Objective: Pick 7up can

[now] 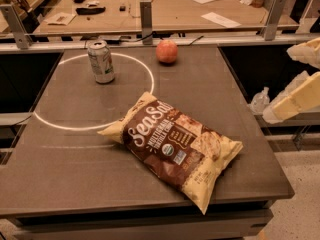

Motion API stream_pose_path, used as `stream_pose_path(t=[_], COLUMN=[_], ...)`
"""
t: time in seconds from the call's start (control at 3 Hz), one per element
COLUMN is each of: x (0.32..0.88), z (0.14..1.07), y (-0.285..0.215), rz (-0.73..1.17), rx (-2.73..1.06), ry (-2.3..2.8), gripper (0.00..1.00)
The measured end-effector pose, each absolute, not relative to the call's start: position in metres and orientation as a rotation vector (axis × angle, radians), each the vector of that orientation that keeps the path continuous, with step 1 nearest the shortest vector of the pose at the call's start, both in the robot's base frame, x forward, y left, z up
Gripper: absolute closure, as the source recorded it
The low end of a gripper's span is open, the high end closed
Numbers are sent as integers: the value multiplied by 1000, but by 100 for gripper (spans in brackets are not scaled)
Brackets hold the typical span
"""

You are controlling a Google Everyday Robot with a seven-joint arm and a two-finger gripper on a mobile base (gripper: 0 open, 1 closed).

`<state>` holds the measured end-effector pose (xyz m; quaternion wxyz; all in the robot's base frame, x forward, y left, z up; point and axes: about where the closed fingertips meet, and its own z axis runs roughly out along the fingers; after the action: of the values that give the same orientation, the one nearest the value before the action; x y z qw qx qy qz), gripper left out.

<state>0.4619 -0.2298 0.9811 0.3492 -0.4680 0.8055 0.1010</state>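
Observation:
The 7up can (101, 61) stands upright at the back left of the dark table (75, 159), inside a white painted circle (150, 81). It has a silvery top and a pale label. My gripper (278, 84) hangs at the right edge of the view, off the table's right side and far from the can. Its two pale fingers (295, 101) are apart with nothing between them.
A red apple (167, 51) sits at the table's back, right of the can. A large brown and yellow chip bag (175, 146) lies across the table's middle and front right. A wooden bench with papers (200, 9) stands behind a metal rail (146, 14).

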Motion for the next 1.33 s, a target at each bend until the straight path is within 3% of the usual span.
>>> stream_pose_path(t=[0.67, 1.33], x=[473, 479], z=[967, 958], y=[-224, -224], rz=[424, 461], rx=[-1071, -982], ry=[1987, 1879], gripper=[0, 0])
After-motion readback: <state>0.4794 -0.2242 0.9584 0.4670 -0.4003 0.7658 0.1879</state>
